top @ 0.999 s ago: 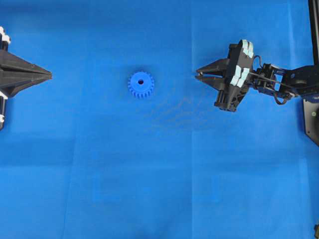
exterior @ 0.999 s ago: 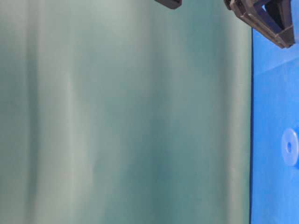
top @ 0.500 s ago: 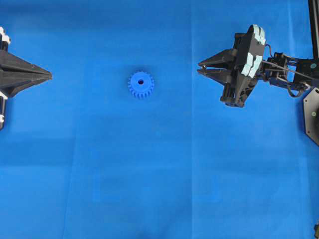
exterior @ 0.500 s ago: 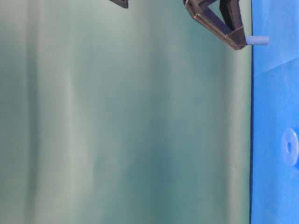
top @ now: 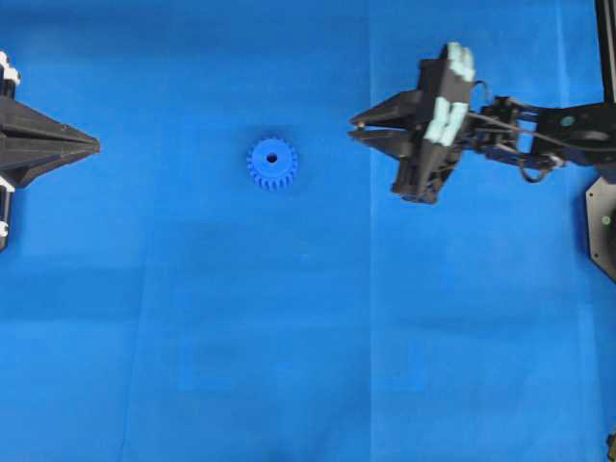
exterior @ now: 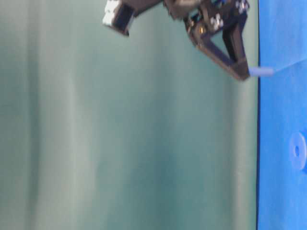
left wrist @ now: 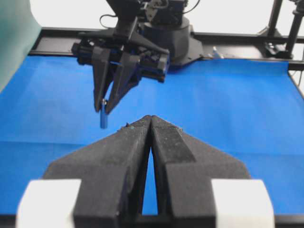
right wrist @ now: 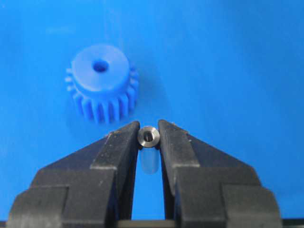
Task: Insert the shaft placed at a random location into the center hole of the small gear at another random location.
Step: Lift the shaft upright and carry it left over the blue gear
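The small gear [top: 271,163] lies flat on the blue mat with its center hole [top: 271,158] facing up; it also shows in the right wrist view [right wrist: 100,83]. My right gripper [top: 355,128] is shut on the shaft [right wrist: 148,137], a silvery pin held upright between the fingertips, its lower end hanging free above the mat [exterior: 261,72]. It hovers to the right of the gear, apart from it. My left gripper [top: 96,146] sits shut and empty at the left edge, far from the gear.
The blue mat [top: 308,337] covers the table. A green backdrop [exterior: 120,143] fills the table-level view. The right arm's base and black frame [left wrist: 161,28] stand at the mat's far side in the left wrist view.
My right gripper has risen off the mat with the shaft in its tips and moved left toward the gear. The left arm and the gear have not moved.
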Available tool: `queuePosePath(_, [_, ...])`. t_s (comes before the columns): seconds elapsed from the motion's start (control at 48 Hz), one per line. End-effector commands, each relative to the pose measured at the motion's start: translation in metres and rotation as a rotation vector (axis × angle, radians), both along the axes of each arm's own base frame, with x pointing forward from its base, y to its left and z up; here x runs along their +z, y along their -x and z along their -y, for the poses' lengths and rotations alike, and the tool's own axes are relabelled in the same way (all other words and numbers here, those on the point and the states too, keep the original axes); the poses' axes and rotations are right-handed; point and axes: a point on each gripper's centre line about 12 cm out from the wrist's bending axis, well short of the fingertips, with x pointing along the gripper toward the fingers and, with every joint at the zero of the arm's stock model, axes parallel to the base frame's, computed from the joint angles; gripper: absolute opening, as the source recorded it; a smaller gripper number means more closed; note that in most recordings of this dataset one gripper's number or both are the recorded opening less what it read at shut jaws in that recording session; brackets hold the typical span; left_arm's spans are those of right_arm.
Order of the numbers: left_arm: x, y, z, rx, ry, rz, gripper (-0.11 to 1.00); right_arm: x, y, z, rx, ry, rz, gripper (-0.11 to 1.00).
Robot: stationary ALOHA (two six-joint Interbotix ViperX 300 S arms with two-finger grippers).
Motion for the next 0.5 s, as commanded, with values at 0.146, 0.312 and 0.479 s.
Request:
queuePosePath(0.146, [0.002, -0.001, -0.001, 0.003, 0.002, 0.0, 0.0, 0.017, -0.046, -0.002, 0.044, 0.02, 0.031, 0.03])
queuePosePath(0.312, [0.002, -0.001, -0.001, 0.003, 0.002, -0.001, 0.0, 0.021, -0.071, -0.006, 0.075, 0.029, 0.028, 0.03])
queuePosePath(0.479, [0.002, -0.001, -0.001, 0.003, 0.002, -0.001, 0.0, 0.022, -0.089, -0.007, 0.086, 0.033, 0.029, 0.03])
